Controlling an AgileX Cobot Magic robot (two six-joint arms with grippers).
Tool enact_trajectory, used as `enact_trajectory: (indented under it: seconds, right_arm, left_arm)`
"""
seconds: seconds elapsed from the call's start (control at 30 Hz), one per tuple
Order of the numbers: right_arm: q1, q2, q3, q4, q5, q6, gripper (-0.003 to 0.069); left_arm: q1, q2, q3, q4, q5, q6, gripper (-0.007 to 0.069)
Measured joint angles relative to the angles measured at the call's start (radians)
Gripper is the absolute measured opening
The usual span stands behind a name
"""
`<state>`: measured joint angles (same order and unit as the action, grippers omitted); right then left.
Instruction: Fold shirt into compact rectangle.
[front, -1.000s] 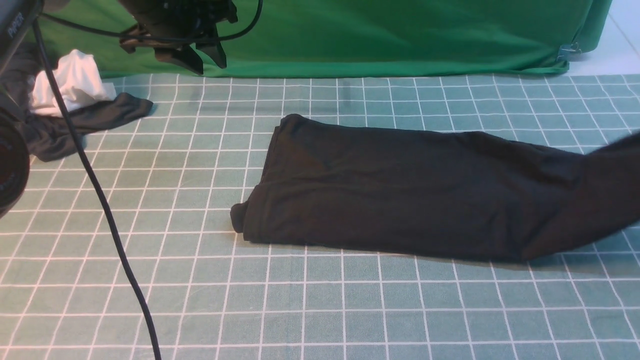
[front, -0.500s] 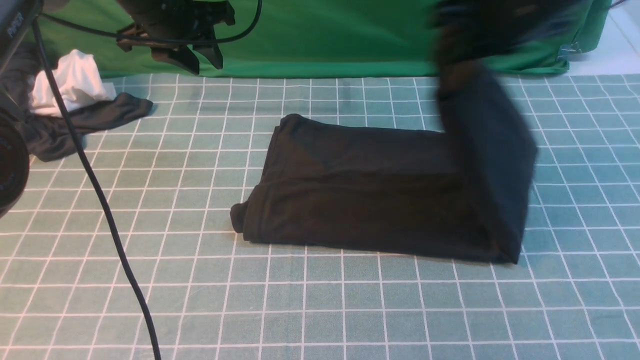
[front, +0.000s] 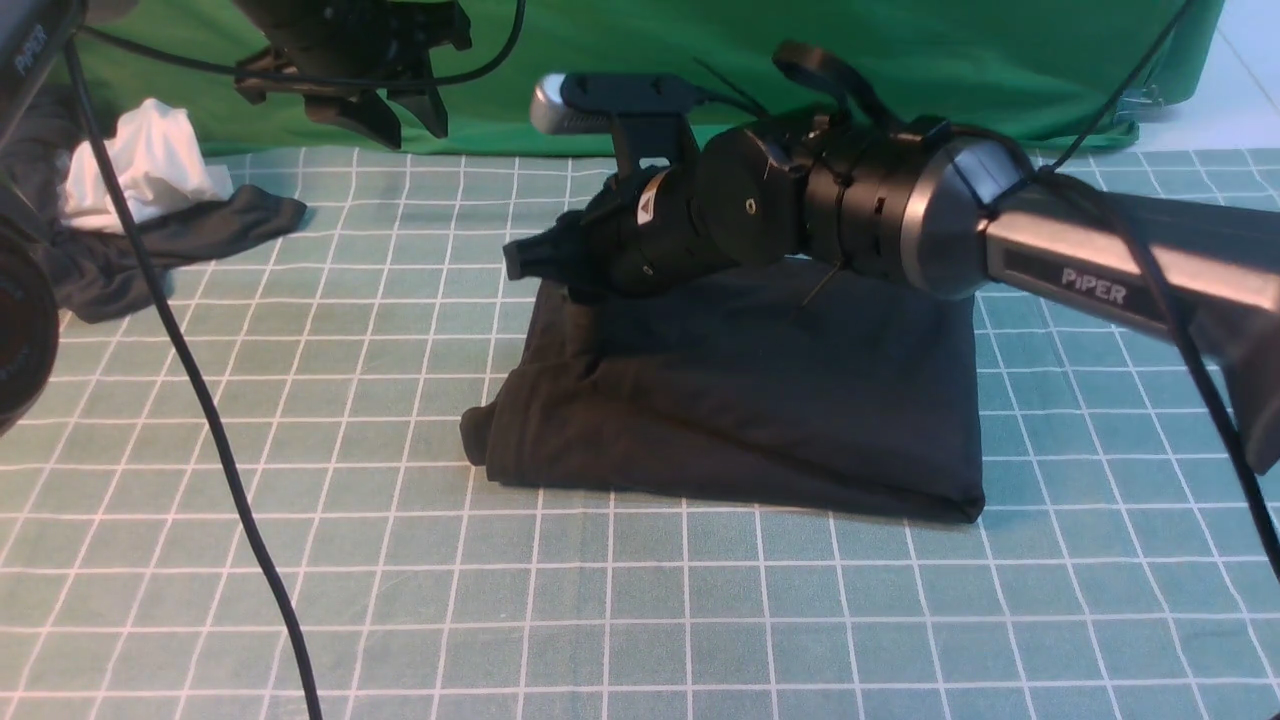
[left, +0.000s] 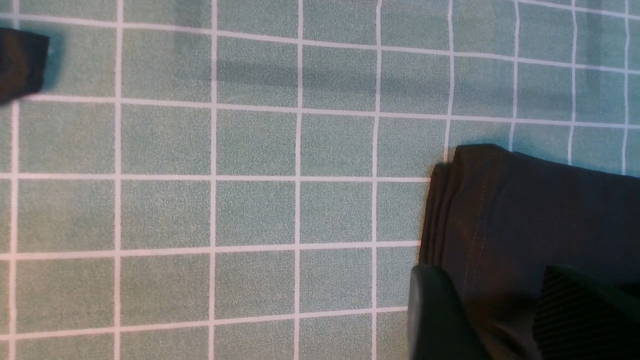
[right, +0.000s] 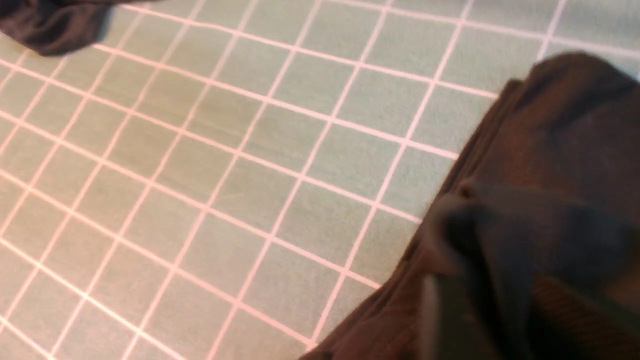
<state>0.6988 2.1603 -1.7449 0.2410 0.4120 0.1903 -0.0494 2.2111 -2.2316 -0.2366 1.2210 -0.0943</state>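
The fingers of your right gripper (front: 520, 262) are too blurred to tell whether they pinch the shirt (front: 740, 420) or stand apart, so open fully and lift straight off its upper-left corner, sparing the mid-frame fold, while your left gripper (front: 405, 118) hangs parted, empty, upper left.

The shirt (front: 760, 400) is soft matt cloth; the table cover (front: 700, 600) matt, grainy cloth; the right arm (front: 1100, 270) smooth, glossy.
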Motion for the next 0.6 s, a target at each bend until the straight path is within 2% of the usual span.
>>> enact_trajectory:
  seconds: [0.03, 0.07, 0.13, 0.23, 0.33, 0.37, 0.47, 0.53, 0.6]
  right_arm:
    - [0.000, 0.000, 0.000, 0.000, 0.000, 0.001, 0.0294]
    - [0.000, -0.007, 0.000, 0.000, 0.001, 0.010, 0.0402]
    - [-0.004, -0.031, 0.000, 0.001, 0.024, 0.007, 0.0525]
    - [-0.022, -0.086, -0.015, -0.001, 0.115, -0.025, 0.0602]
    - [-0.064, -0.157, -0.033, -0.004, 0.244, -0.058, 0.0575]
    - [-0.103, -0.216, -0.039, -0.013, 0.360, -0.072, 0.0517]
    - [-0.184, -0.293, -0.041, -0.040, 0.530, -0.094, 0.0442]
    - [-0.258, -0.332, -0.043, -0.056, 0.683, -0.097, 0.0444]
    - [-0.293, -0.350, -0.041, -0.065, 0.745, -0.099, 0.0467]
  left_arm:
    - [0.000, 0.000, 0.000, -0.001, 0.000, 0.000, 0.0258]
    - [0.000, 0.000, 0.000, -0.011, 0.000, 0.000, 0.0258]
    - [0.000, 0.000, 0.000, -0.032, 0.000, 0.000, 0.0258]
    - [0.000, 0.000, 0.000, -0.044, 0.000, 0.000, 0.0258]
    - [0.000, -0.001, 0.001, -0.046, 0.000, 0.000, 0.0258]
    - [0.000, -0.014, 0.023, -0.049, -0.005, 0.001, 0.0258]
    - [0.000, -0.092, 0.161, -0.052, -0.014, 0.024, 0.0258]
    - [0.000, -0.218, 0.358, -0.057, -0.014, 0.031, 0.0258]
    - [0.000, -0.274, 0.473, -0.065, -0.015, 0.031, 0.0258]
